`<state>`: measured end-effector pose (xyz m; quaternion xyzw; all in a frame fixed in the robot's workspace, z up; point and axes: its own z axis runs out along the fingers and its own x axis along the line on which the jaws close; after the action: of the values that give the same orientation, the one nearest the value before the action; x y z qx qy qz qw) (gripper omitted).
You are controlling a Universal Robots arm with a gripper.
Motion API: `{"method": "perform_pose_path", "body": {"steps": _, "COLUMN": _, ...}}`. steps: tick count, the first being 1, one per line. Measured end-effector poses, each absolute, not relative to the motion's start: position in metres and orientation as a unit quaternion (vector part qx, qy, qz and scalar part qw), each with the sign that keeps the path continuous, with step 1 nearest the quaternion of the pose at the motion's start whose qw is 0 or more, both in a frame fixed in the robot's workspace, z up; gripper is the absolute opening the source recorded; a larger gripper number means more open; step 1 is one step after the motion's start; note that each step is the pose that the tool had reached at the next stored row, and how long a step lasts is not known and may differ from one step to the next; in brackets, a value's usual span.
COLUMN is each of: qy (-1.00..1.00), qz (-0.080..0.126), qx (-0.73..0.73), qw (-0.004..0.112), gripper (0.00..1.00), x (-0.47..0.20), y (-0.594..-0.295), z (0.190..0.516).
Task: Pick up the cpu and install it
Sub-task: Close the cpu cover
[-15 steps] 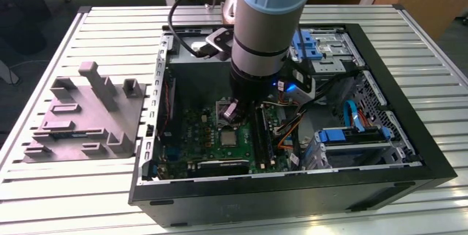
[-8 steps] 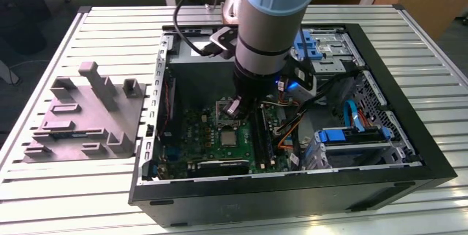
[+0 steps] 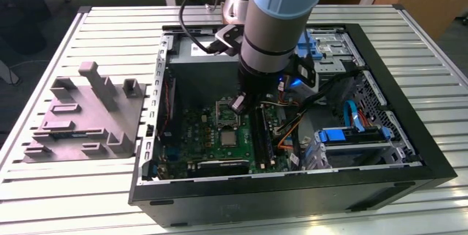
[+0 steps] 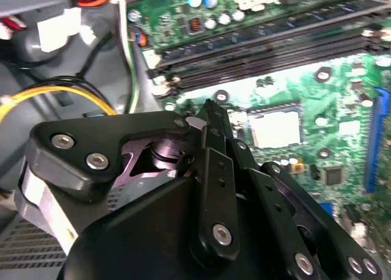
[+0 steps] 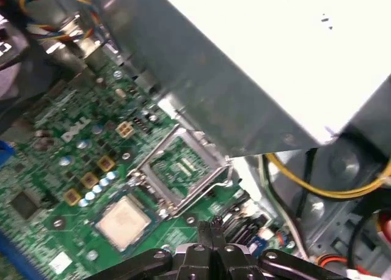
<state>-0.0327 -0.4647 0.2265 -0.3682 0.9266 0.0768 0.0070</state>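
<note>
closed-together gripper fingertips (image 5: 212, 231) are hovering empty beside the open socket (image 5: 177, 170), while the cpu (image 5: 122, 221) is lying in it.

Silver-grey tubular arm (image 3: 272, 21) with pale blue cap, black cable looped behind; black gripper (image 4: 211, 130) linkages dotted with silver screws.

The motherboard (image 3: 219, 136) is green, dotted with small gold and silver parts. The cpu (image 5: 124, 220) has a pale silvery top with a thin light rim. The memory sticks (image 4: 269, 51) are black. The pincer (image 4: 211, 130) is matte black with silver screws. The moulded tray (image 3: 80, 120) is grey, on a bench (image 3: 73, 191) of pale ribbed slats. Blue drive brackets (image 3: 351, 135) sit in the black case (image 3: 292, 196).
</note>
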Motion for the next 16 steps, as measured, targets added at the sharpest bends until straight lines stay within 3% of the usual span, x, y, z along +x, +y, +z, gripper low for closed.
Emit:
{"method": "perform_pose_path", "body": {"steps": 3, "qy": 0.925, "qz": 0.089, "qx": -0.368, "qw": 0.012, "gripper": 0.11, "x": -0.0317, "y": -0.4639, "z": 0.2257}}
{"method": "perform_pose_path", "body": {"steps": 16, "qy": 0.925, "qz": 0.089, "qx": -0.368, "qw": 0.012, "gripper": 0.11, "x": -0.0316, "y": -0.4639, "z": 0.2256}}
